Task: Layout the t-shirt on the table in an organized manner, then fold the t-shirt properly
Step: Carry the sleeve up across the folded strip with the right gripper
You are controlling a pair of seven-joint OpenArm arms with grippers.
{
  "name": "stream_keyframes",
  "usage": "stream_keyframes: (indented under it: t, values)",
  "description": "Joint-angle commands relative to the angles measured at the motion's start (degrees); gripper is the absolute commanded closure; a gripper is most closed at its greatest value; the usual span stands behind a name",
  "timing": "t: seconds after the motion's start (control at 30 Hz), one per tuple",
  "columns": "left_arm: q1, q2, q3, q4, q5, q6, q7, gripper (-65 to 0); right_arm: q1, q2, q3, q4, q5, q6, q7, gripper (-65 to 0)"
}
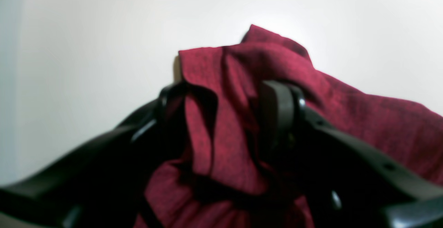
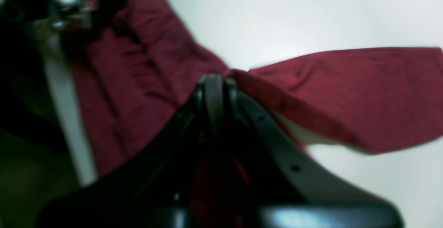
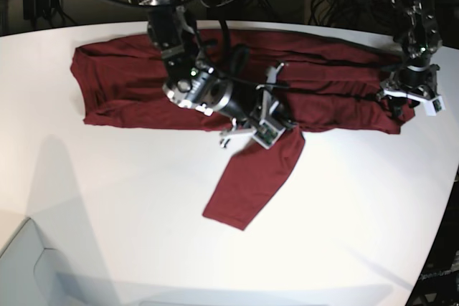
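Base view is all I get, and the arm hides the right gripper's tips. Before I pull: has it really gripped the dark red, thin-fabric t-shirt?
Observer: Yes. In the right wrist view the right gripper has its jaws shut on the dark red, thin-fabric t-shirt, with a sleeve spreading out to one side of the pinch.
Operator: And the left gripper? It is too small for me to see.
Observer: In the left wrist view the left gripper has its fingers apart with a bunch of the fabric between them. It is not pinching firmly.
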Motion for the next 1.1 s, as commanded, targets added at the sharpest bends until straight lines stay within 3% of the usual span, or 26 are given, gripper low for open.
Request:
stream_keyframes:
  t: [0.0,0.3,0.7,0.87,0.97,1.07]
  values:
    - [-0.1,-0.8,-0.2,0.8,-0.2,-0.1,0.4,-32.8,-0.2,-0.4,-1.2,0.9,1.1,0.4,1.4,0.0]
    - [-0.1,-0.8,0.0,0.8,-0.3,-0.1,0.4,-32.8,-4.6,-0.4,-10.6,3.1,1.1,0.3,1.4,0.0]
    - [0.1,-0.8,0.0,0.8,-0.3,-0.1,0.4,-32.9,-4.5,-0.4,-11.0,-3.0,1.1,0.3,1.2,-0.8]
    - [0.1,-0.8,-0.1,0.8,-0.3,-0.1,0.4,-33.9,-5.0,-0.4,-11.0,-2.9,1.1,0.3,1.1,-18.5]
    - [0.2,-0.8,-0.2,1.3,-0.3,-0.1,0.4,-42.9,-5.4,-0.4,-10.9,-1.2,1.1,0.3,1.1,-29.4]
    - [0.4,-0.8,-0.2,3.0,-0.3,-0.1,0.4,-52.5,-6.9,-0.4,-9.7,2.6,1.0,0.3,1.1,-34.4]
